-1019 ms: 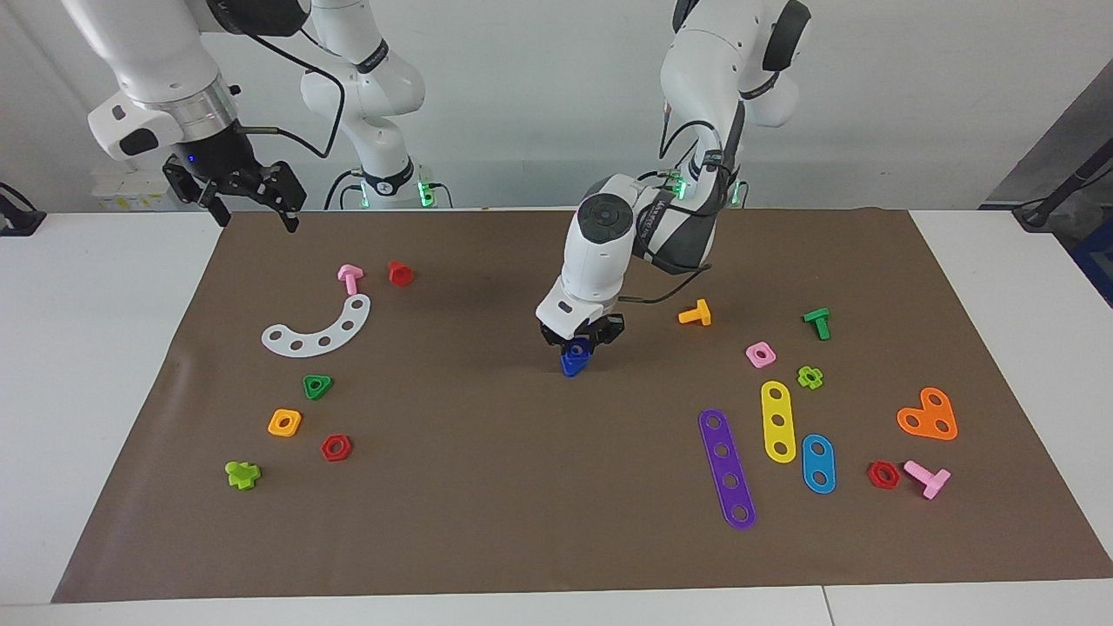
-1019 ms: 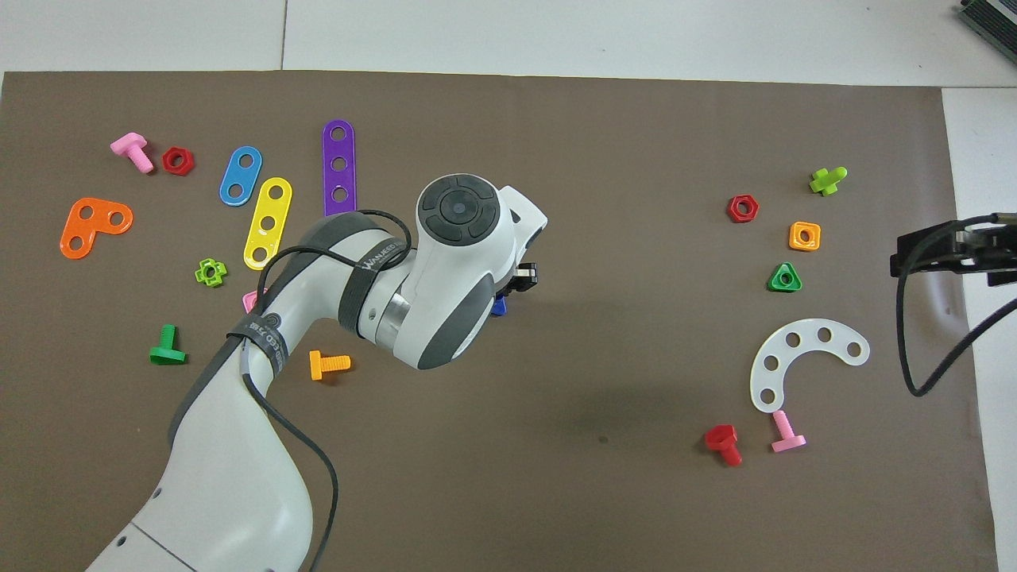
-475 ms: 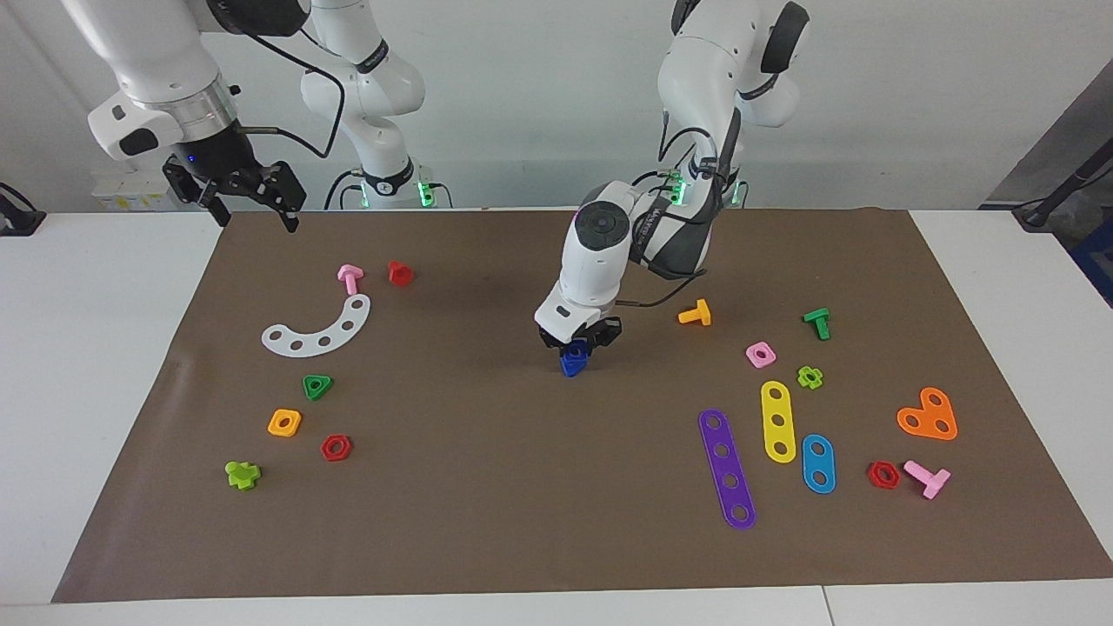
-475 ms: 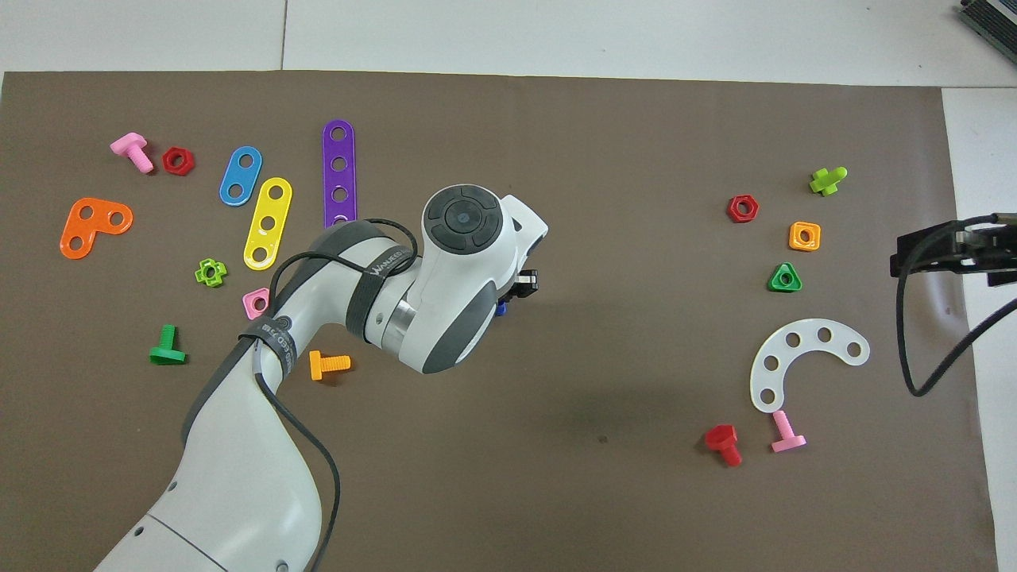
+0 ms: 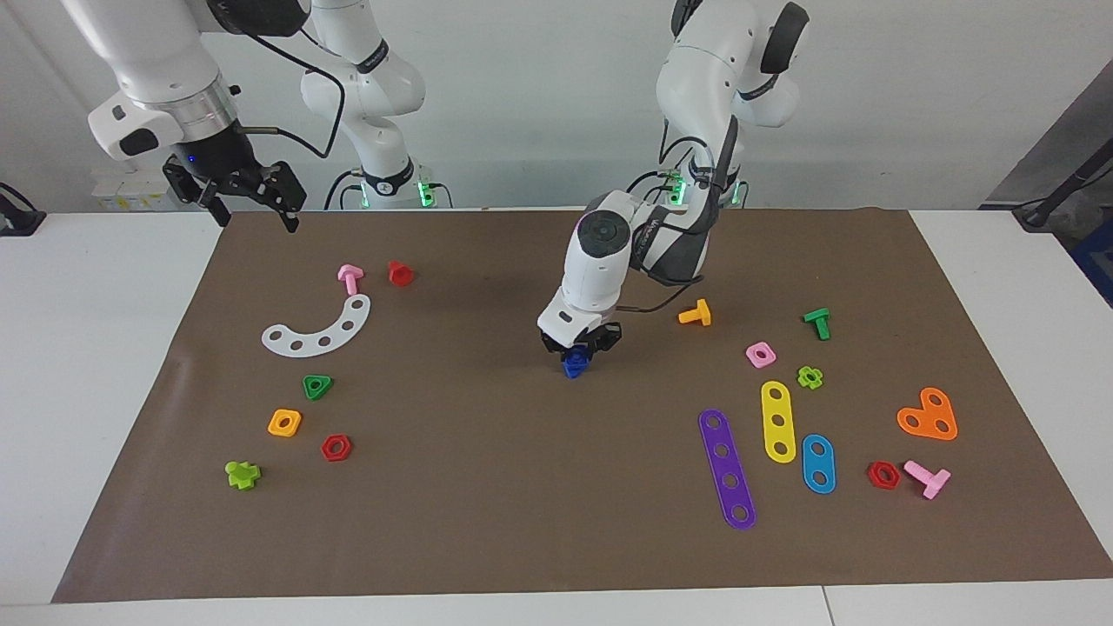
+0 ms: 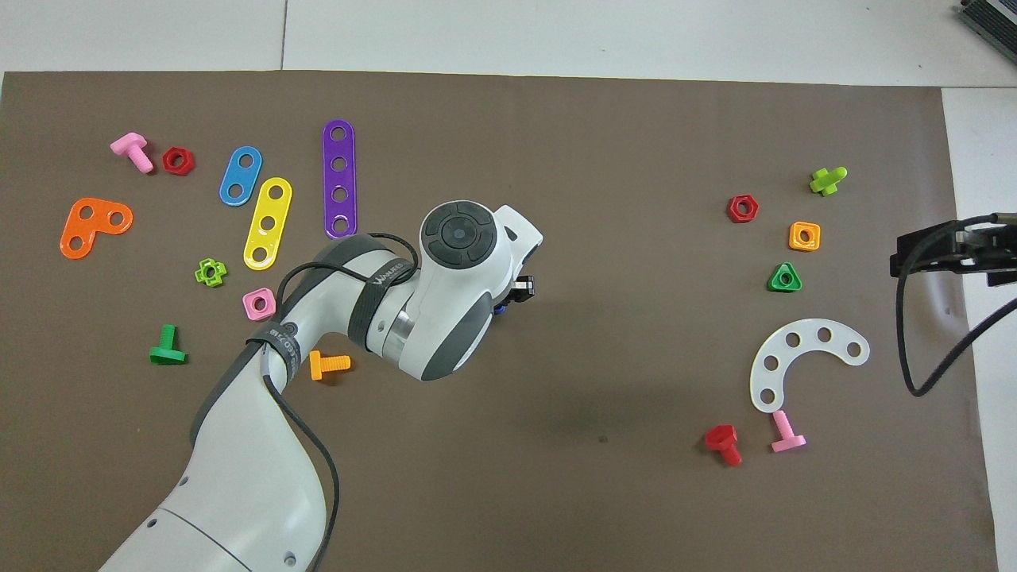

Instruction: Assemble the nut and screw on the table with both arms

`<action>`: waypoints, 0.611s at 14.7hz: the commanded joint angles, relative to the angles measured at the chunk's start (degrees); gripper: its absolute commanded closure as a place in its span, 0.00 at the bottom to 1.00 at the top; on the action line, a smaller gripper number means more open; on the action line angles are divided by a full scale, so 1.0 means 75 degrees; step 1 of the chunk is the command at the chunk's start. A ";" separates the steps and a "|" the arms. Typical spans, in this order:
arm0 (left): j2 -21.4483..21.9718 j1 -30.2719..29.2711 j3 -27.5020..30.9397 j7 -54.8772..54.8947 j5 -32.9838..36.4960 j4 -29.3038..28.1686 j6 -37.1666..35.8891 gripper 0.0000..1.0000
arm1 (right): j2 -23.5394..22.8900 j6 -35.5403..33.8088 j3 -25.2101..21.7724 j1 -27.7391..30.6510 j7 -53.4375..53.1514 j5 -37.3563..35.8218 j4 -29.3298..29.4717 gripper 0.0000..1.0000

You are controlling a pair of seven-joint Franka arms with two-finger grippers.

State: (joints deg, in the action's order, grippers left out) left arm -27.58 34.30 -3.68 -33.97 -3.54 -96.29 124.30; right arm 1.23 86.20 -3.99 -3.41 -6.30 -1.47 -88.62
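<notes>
On the table (image 5: 104,365), above its wide brown mat (image 5: 522,522), we are looking at two white arms. The left arm (image 5: 609,252) is reaching down over the middle of the mat, while the right arm (image 5: 165,78) is waiting raised above the mat's corner at its own end, near the robots. The right gripper (image 5: 248,196) is hanging there with its fingers spread and nothing between them. The left gripper (image 5: 576,348) is sitting right over a small blue piece (image 5: 572,367) resting on the mat; we cannot tell whether its fingers are pinching that piece. We are reading it as the screw with the nut on it, though we cannot separate the two.
</notes>
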 commanded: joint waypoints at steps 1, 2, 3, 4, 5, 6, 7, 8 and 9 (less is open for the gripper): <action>0.0115 0.0091 0.0081 -0.0111 0.0014 -0.0076 0.0149 0.14 | 0.0129 0.0003 -0.0042 -0.0014 0.0171 0.0031 -0.0137 0.00; 0.0103 0.0091 0.0081 -0.0146 0.0014 -0.0053 0.0172 0.04 | 0.0140 -0.0009 -0.0042 -0.0014 0.0171 0.0031 -0.0137 0.00; 0.0103 0.0091 0.0081 -0.0157 0.0014 -0.0006 0.0161 0.00 | 0.0129 -0.0009 -0.0042 -0.0014 0.0171 0.0031 -0.0137 0.00; 0.0092 0.0091 0.0081 -0.0158 0.0014 0.0041 0.0126 0.00 | 0.0129 0.0003 -0.0042 -0.0014 0.0171 0.0031 -0.0137 0.00; 0.0092 0.0091 0.0081 -0.0158 0.0014 0.0065 0.0091 0.00 | 0.0129 0.0003 -0.0042 -0.0014 0.0171 0.0031 -0.0137 0.00; 0.0092 0.0091 0.0081 -0.0158 0.0014 0.0146 0.0009 0.00 | 0.0129 0.0003 -0.0042 -0.0014 0.0171 0.0020 -0.0137 0.00; 0.0103 0.0103 0.0081 -0.0158 0.0003 0.0286 -0.0235 0.00 | 0.0129 0.0003 -0.0042 -0.0014 0.0171 0.0031 -0.0137 0.00; 0.0069 0.0080 0.0081 -0.0158 -0.0021 0.0601 -0.0644 0.00 | 0.0140 0.0003 -0.0042 -0.0014 0.0171 0.0031 -0.0137 0.00; 0.0068 0.0033 0.0081 -0.0169 -0.0032 0.0894 -0.0996 0.00 | 0.0129 -0.0009 -0.0042 -0.0014 0.0171 0.0031 -0.0137 0.00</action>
State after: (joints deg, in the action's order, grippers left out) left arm -27.47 34.29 -3.69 -34.29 -3.54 -93.46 122.15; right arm 1.23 86.20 -3.99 -3.41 -6.30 -1.47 -88.62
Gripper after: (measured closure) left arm 0.000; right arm 0.000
